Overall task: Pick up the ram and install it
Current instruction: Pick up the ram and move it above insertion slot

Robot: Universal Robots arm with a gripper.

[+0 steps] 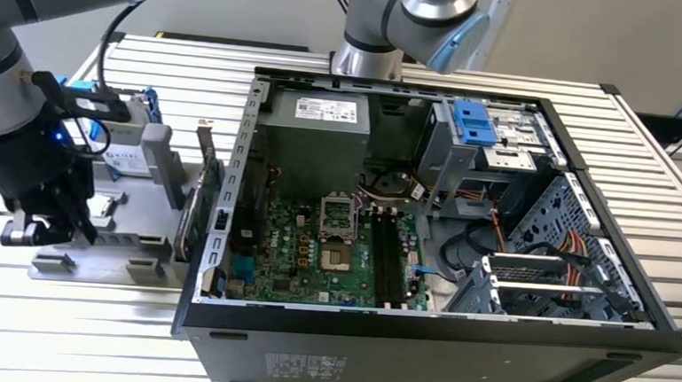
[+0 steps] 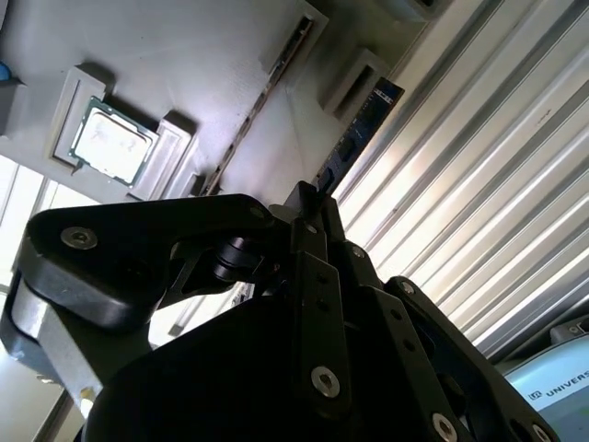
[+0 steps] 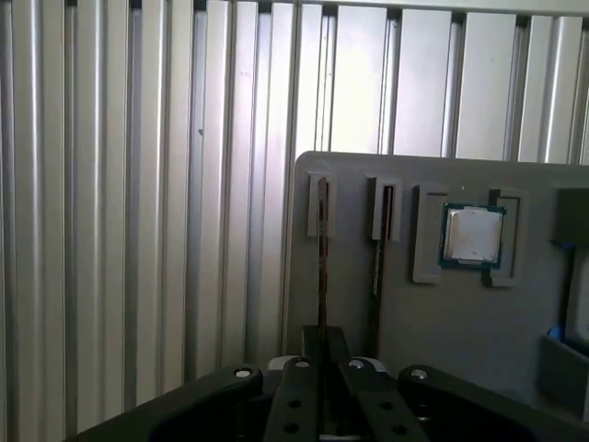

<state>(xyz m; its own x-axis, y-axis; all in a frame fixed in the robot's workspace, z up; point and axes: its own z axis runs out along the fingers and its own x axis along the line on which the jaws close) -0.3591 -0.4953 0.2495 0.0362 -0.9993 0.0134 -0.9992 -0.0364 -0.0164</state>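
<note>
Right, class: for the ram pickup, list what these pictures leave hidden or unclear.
1. First wrist view: the hand hides the end of the ram nearest it.
2. Exterior view: the arm blocks part of the tray and its ram slots.
3. Exterior view: the motherboard slots are too small to judge their latches.
4. First wrist view: the picture's edge cuts off the tray beyond the chip.

Over the grey fixture (image 1: 106, 257) open air is leaving the gripper (image 3: 322, 336) room upward, though a second strip (image 3: 380, 241) is standing just beside the clamped ram (image 3: 322, 249). The upright green card (image 1: 208, 178) and the case wall (image 1: 238, 167) are standing between fixture and memory slots (image 1: 387, 256). The power supply (image 1: 314, 149) and cables (image 1: 493, 229) are crowding those slots.
</note>
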